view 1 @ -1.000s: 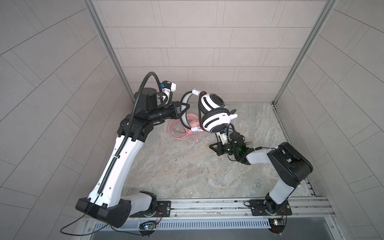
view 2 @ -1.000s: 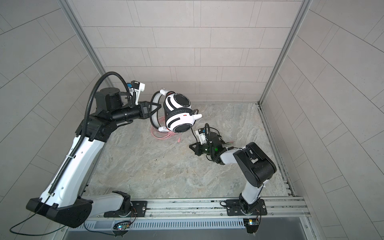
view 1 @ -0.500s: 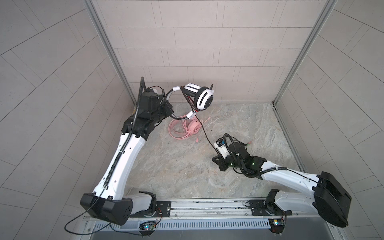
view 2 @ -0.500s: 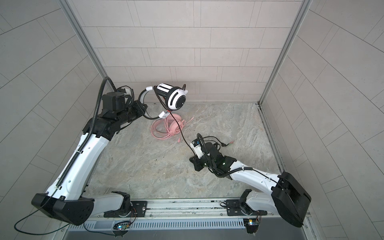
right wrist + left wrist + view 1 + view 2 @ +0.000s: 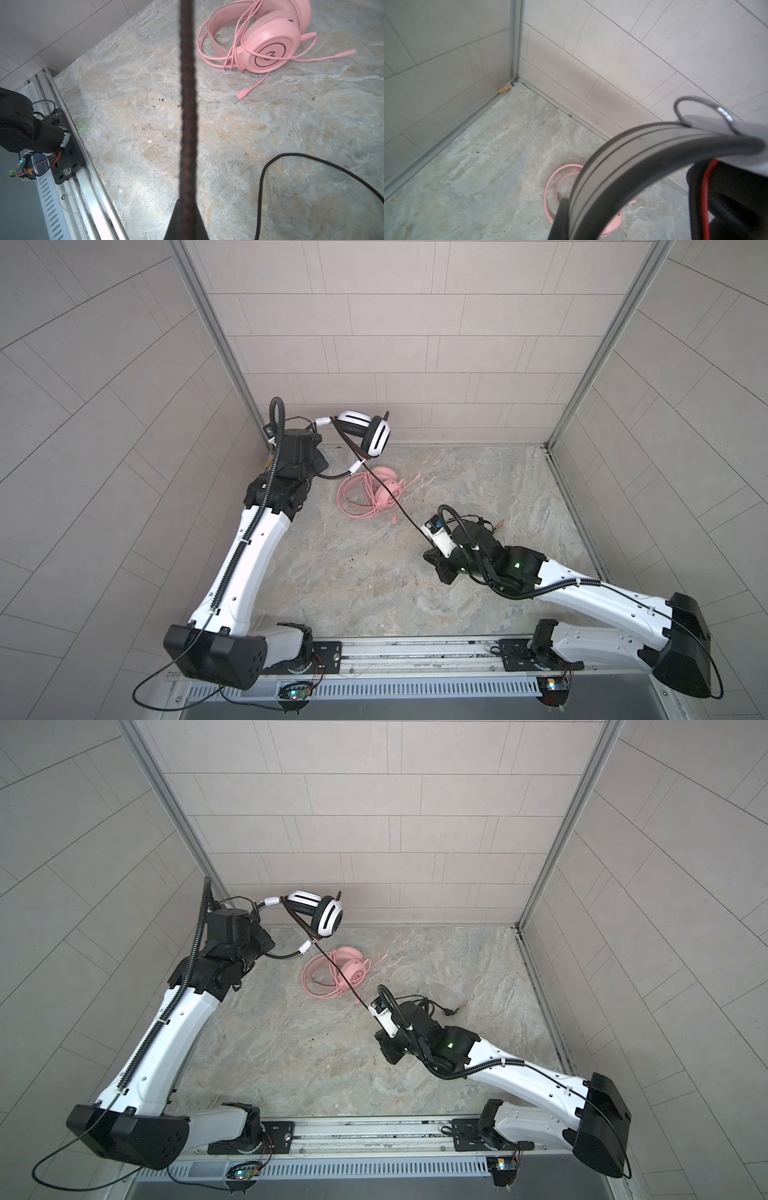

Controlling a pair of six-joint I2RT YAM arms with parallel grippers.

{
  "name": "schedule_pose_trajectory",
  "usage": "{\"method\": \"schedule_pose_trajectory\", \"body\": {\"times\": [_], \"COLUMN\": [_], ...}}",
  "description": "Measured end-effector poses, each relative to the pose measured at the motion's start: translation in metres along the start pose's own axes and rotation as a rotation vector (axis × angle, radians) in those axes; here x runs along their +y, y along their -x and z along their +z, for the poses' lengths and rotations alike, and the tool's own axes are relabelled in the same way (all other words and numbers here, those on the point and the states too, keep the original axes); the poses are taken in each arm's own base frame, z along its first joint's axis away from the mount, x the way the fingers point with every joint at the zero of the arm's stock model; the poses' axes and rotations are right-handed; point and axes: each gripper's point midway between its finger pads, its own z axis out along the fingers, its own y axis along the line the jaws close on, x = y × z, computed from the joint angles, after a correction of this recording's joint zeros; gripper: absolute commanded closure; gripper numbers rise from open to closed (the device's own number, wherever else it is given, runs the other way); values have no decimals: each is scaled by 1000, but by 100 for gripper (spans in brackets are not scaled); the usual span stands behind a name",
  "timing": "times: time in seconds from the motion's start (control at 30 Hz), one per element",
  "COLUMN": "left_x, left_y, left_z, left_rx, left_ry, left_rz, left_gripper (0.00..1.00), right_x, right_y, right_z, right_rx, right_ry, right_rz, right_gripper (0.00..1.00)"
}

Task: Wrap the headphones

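Right wrist view is showing the right tool [image 5: 185,226] pinching the black braided cable [image 5: 188,104] tight. The left tool [image 5: 319,459] is holding the white-and-black headset [image 5: 376,438] in the air. Winding seems underway; next, it needs looping round the band.

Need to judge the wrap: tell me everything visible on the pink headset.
The pink headset is all pink, plastic-looking, over-ear, with a padded headband and a dark ring mark on the upturned ear cup. It lies on its side, ungripped, on the stone-look tabletop toward the back wall. Its pink cable is looped loosely several times across band and cup, the USB plug trailing onto the table. In both top views the taut black cable crosses over it; contact cannot be told.
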Motion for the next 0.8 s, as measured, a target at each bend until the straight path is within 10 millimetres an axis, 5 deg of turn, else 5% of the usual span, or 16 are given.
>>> {"method": "schedule_pose_trajectory", "body": {"times": [0.43, 0.67, 0.8], "left_x": [20, 35, 24], "left_y": [-11, -37, -47], "left_z": [14, 24, 22], "left_rx": [0, 44, 48], "left_ry": [90, 169, 172], "left_rz": [80, 172, 280], "left_gripper": [100, 100, 100], "right_x": [5, 8, 11], "right_y": [22, 57, 79], "right_z": [-14, -37, -54], "right_rx": [-21, -74, -111], "right_ry": [-21, -39, -52], "right_rz": [-61, -114, -155], "right_gripper": [93, 93, 92]}}
